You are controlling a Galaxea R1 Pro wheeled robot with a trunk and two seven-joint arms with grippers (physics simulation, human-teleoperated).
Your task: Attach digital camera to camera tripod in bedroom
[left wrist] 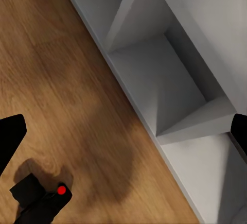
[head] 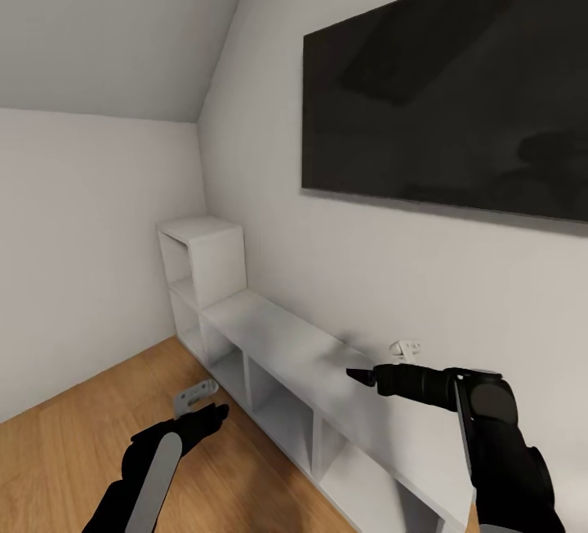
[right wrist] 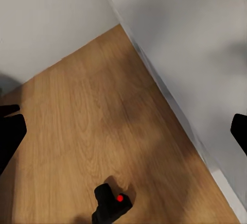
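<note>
White-walled room, sloped ceiling; large dark wall screen point(head: 445, 104) fills upper right of head view. Long white cube shelving point(head: 286, 345) runs along the wall beneath it, taller unit at the far corner, open cubbies facing the wood plank floor point(head: 73, 443). Left gripper point(head: 208, 419) hangs over the floor just beside the shelving front; in left wrist view its fingers point(left wrist: 10, 136) sit at opposite picture edges, jaws spread wide, nothing between. Right gripper point(head: 359, 375) reaches over the shelf top; fingers point(right wrist: 10, 134) likewise far apart and empty. Digital camera point(left wrist: 43, 198) lies on the floor, red dot up, apart from both grippers, untouched; right wrist view shows it point(right wrist: 110, 206) on the planks near the shelving base.
</note>
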